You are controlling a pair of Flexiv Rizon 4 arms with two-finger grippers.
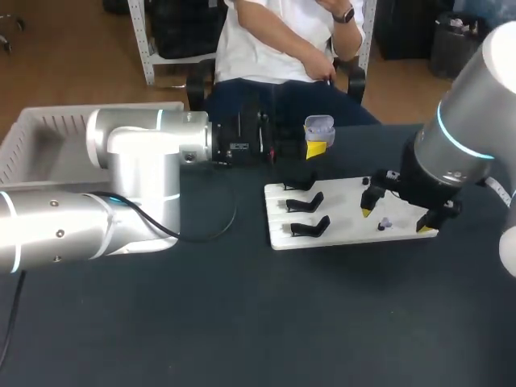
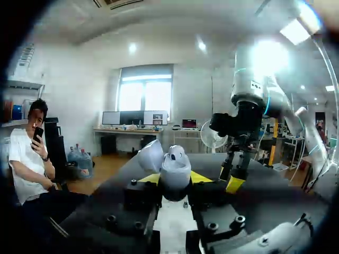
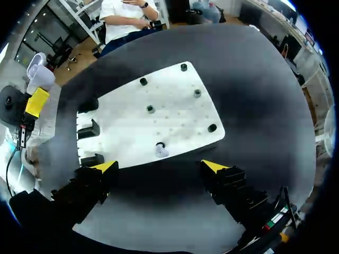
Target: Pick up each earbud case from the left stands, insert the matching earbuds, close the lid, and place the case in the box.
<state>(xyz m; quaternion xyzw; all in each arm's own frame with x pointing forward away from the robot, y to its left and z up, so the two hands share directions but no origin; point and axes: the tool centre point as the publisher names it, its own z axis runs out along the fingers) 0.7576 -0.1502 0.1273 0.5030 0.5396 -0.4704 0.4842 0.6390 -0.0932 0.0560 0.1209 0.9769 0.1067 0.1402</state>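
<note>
A lavender earbud case (image 1: 319, 126) with its lid up is held above the table's far edge, my left gripper (image 1: 318, 145) shut on it. In the left wrist view the case (image 2: 175, 168) sits between the yellow tips of the left gripper (image 2: 175, 180), lid (image 2: 151, 155) tilted back. A small lavender earbud (image 1: 384, 224) lies on the right part of the white board (image 1: 347, 193). My right gripper (image 1: 395, 220) hangs open just above it. In the right wrist view the earbud (image 3: 161, 152) lies just ahead of the gap of the right gripper (image 3: 160, 167).
Three bare black stands (image 1: 305, 201) line the board's left side. Several small pegs (image 3: 197, 93) dot the white board (image 3: 175, 114). A white slatted box (image 1: 40, 137) stands at the table's far left, partly hidden by my left arm.
</note>
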